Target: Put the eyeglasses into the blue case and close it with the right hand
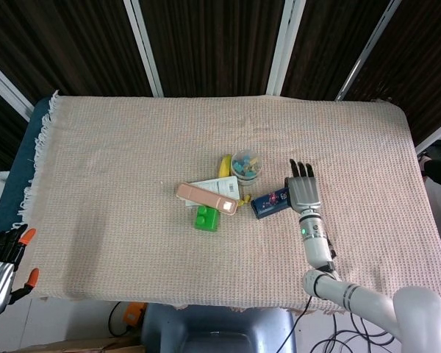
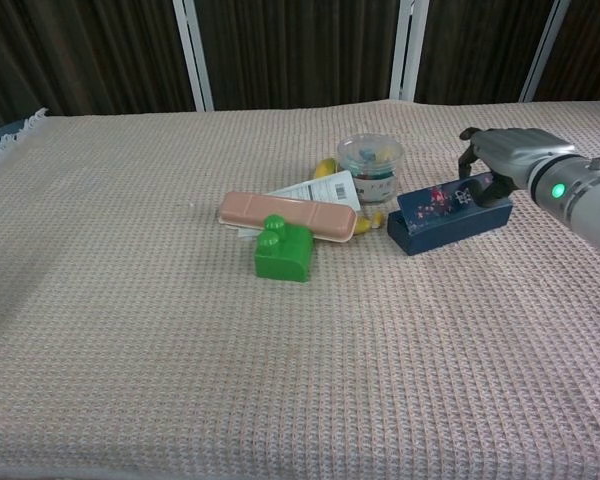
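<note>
Just right of the clear jar [image 2: 371, 158], the blue case [image 2: 448, 215] lies under your right hand [image 2: 495, 158], fingers [image 2: 477, 183] curled on its end; press unevenly and it could skid toward the jar

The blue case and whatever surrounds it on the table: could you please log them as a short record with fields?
blue case: partly open, lying on the table cloth, lid tilted up
right hand: fingers curled over the case's right end, touching it
left hand: off the table's near left corner, holding nothing
pink case: closed, left of blue case
green block: in front of pink case
clear tub: behind blue case
</note>
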`<state>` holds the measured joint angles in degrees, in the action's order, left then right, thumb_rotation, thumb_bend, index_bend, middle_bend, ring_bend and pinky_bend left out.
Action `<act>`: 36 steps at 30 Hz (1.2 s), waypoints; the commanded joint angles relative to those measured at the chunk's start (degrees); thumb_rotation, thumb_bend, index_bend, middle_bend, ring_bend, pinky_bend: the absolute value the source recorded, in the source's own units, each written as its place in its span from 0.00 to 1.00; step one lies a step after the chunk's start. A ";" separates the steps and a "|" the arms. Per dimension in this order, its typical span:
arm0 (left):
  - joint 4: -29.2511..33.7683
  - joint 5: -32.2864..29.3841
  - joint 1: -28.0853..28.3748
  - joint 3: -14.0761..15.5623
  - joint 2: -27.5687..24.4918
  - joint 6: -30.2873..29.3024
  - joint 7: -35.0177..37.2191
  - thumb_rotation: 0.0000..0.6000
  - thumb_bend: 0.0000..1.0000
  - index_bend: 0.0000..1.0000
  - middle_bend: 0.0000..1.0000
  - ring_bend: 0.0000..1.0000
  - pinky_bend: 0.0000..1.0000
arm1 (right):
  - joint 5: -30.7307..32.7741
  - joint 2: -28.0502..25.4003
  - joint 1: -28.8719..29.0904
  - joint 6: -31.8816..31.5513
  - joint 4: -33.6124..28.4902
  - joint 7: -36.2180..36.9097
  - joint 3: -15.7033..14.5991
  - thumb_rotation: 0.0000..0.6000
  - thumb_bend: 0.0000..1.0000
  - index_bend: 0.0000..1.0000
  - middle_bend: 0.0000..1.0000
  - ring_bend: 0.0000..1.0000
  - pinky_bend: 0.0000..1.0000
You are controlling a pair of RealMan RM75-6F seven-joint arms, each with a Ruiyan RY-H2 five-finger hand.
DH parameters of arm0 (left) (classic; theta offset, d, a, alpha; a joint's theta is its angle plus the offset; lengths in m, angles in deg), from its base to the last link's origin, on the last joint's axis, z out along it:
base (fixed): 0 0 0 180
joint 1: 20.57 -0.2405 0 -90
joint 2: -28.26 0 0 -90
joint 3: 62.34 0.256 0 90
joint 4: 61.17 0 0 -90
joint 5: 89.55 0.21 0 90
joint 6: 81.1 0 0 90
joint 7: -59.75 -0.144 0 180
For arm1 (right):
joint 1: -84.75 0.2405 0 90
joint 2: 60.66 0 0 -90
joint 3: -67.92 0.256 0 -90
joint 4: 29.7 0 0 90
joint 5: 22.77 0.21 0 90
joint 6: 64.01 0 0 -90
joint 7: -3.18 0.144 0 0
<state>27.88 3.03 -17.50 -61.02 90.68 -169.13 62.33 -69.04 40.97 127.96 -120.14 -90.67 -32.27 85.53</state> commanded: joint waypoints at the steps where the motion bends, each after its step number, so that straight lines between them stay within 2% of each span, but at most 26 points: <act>1: 0.03 -0.09 0.03 0.00 0.02 0.11 -0.11 1.00 0.41 0.00 0.00 0.00 0.02 | 0.45 0.89 0.72 0.55 1.55 -0.21 0.27 1.00 0.66 0.69 0.13 0.00 0.00; 5: 0.08 -0.15 0.14 0.06 -0.01 0.43 -0.18 1.00 0.41 0.00 0.00 0.00 0.02 | 0.31 1.91 1.35 0.97 3.55 0.42 0.51 1.00 0.66 0.66 0.13 0.00 0.00; 9: 0.12 -0.17 0.23 0.09 -0.10 0.60 -0.07 1.00 0.41 0.00 0.00 0.00 0.02 | -0.04 2.53 1.88 1.16 5.14 1.13 0.87 1.00 0.66 0.53 0.13 0.00 0.00; 14: 0.07 -0.26 0.33 0.06 -0.14 0.74 0.11 1.00 0.41 0.00 0.00 0.00 0.02 | -0.97 2.49 2.46 0.46 6.30 1.29 1.25 1.00 0.54 0.44 0.13 0.00 0.00; 20: 0.08 0.01 0.29 0.17 -0.12 0.54 0.08 1.00 0.41 0.00 0.00 0.00 0.02 | -3.05 0.27 1.61 -1.18 3.73 2.19 0.88 1.00 0.47 0.43 0.13 0.00 0.00; 23: 0.07 0.15 0.21 0.20 -0.15 0.31 0.17 1.00 0.41 0.00 0.00 0.00 0.02 | -5.92 -2.75 -0.32 -3.68 -0.74 2.91 -0.67 1.00 0.41 0.42 0.13 0.00 0.00; 27: -0.06 0.10 -0.06 0.03 -0.19 -0.43 0.69 1.00 0.41 0.00 0.00 0.00 0.02 | -13.83 -11.00 -6.41 -10.57 -13.29 6.66 -5.27 1.00 0.37 0.35 0.12 0.00 0.00; 31: -0.40 0.19 -0.25 -0.16 -0.11 -1.15 1.38 1.00 0.41 0.00 0.00 0.00 0.02 | -26.11 -22.12 -15.10 -19.25 -26.06 13.18 -13.86 1.00 0.35 0.26 0.09 0.00 0.00; 36: -0.74 0.58 -0.56 -0.36 0.27 -2.29 1.49 1.00 0.42 0.00 0.00 0.00 0.02 | -37.83 -30.22 -24.98 -30.24 -30.65 17.91 -23.48 1.00 0.35 0.19 0.04 0.00 0.00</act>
<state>27.19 3.54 -18.00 -61.35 90.88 -171.31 63.84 -98.68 17.80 110.96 -141.84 -116.63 -19.17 69.72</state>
